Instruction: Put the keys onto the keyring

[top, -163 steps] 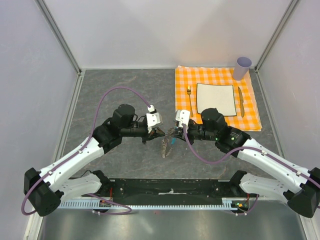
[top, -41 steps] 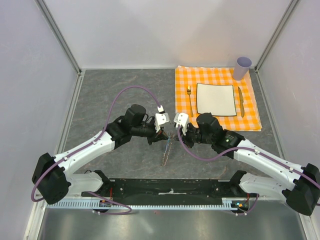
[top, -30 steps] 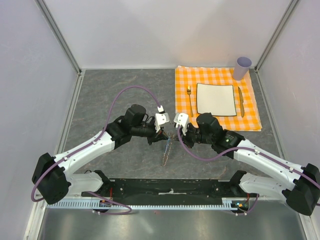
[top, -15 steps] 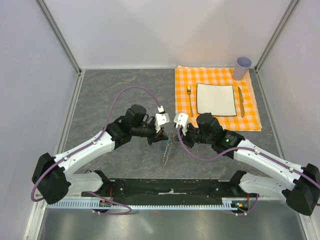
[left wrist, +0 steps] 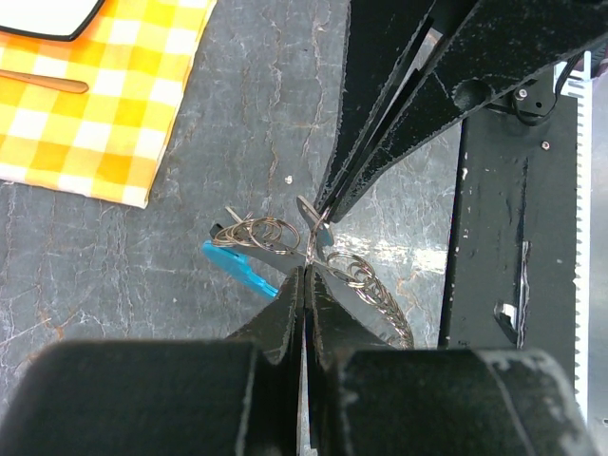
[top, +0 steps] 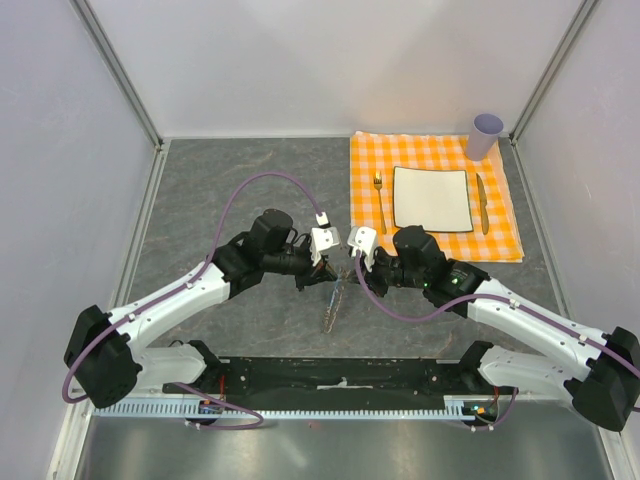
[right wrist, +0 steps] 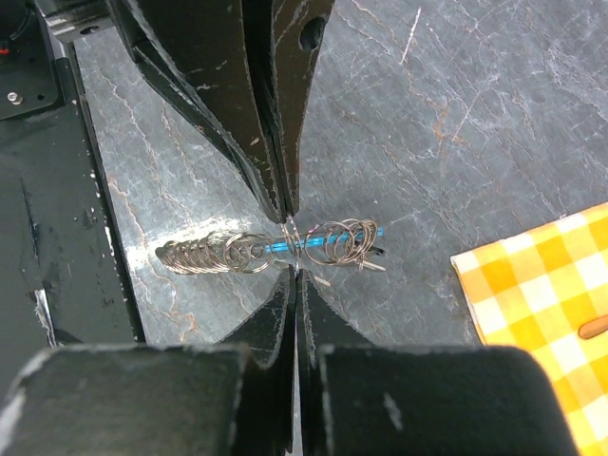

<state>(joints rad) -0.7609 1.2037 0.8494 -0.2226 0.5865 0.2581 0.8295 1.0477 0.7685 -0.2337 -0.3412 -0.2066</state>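
Note:
The keyring is a chain of metal rings [top: 331,305] with a blue tag [left wrist: 237,272] and a small black fob. It trails toward the near edge under both grippers. My left gripper [top: 330,270] is shut on one thin ring [left wrist: 311,245] of it. My right gripper [top: 348,268] meets it tip to tip and is shut on what looks like a small grey key [left wrist: 310,211] at that ring. In the right wrist view the ring chain [right wrist: 204,255] lies left, a ring cluster [right wrist: 342,242] right, and my right gripper [right wrist: 294,273] closes below the left fingertips [right wrist: 285,211].
An orange checked cloth [top: 500,235] at the back right carries a white plate [top: 432,197], a fork [top: 379,200] and a knife [top: 481,203]. A lilac cup [top: 485,135] stands at its far corner. The black base rail [top: 340,378] runs along the near edge.
Since 5.4 s ago the left arm has moved right and the two grippers have closed in tip to tip. Over the last second nothing visibly moves.

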